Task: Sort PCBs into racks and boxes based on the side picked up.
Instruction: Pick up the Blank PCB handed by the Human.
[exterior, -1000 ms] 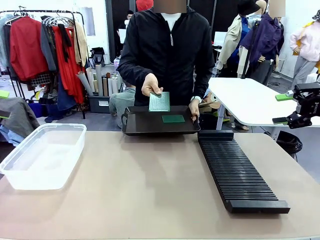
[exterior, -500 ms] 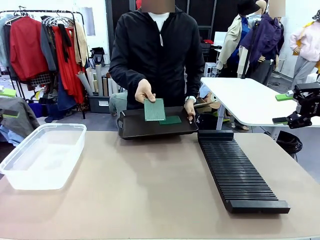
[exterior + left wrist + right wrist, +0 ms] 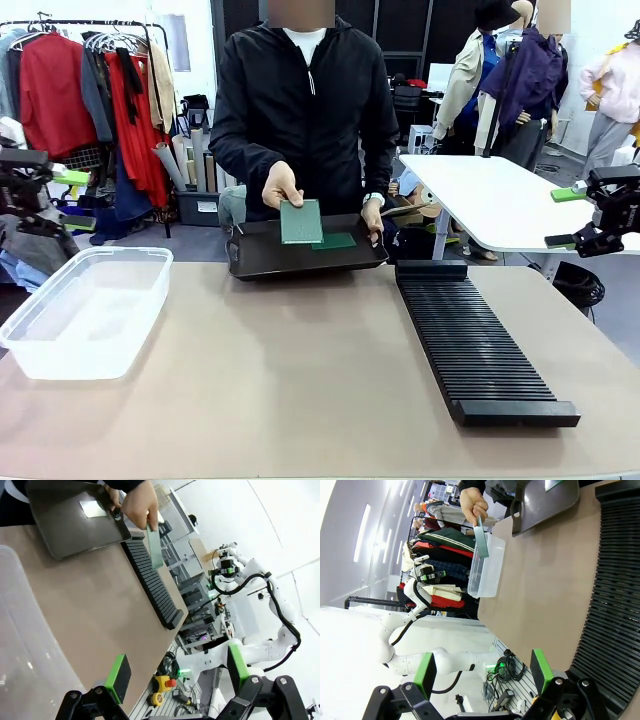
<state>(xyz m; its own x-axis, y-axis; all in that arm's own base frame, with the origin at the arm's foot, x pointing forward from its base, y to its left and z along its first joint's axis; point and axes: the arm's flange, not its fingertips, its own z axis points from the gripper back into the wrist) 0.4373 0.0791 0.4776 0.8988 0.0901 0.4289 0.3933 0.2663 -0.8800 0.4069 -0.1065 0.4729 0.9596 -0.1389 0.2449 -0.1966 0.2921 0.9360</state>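
Board in hand: thin green rectangular circuit board, pinched at its top edge by the person's hand and held upright over the shallow black tray. A plain green face was turned toward the robot; no components could be made out.
Board on tray: darker green board lay flat on the tray, just beside the raised one.
Rack: long black ribbed rack lay lengthwise on the right half of the worktop. Every slot in view was vacant.
Box: clear plastic tub sat at the left of the worktop with nothing inside.
Left arm: left pincer hung at the left edge, above and behind the tub, jaws spread, green pads holding nothing, well apart from both boards.
Right arm: right pincer hung off the right edge, jaws spread, likewise holding nothing.
Progress: judged at the very start. No board was in the rack or tub, and two boards in view were left to sort. A handover of the raised board looked like the step in hand.
Surface: tan, smooth, matte.
Room: clothes rail with red and grey garments behind left; white table behind right.
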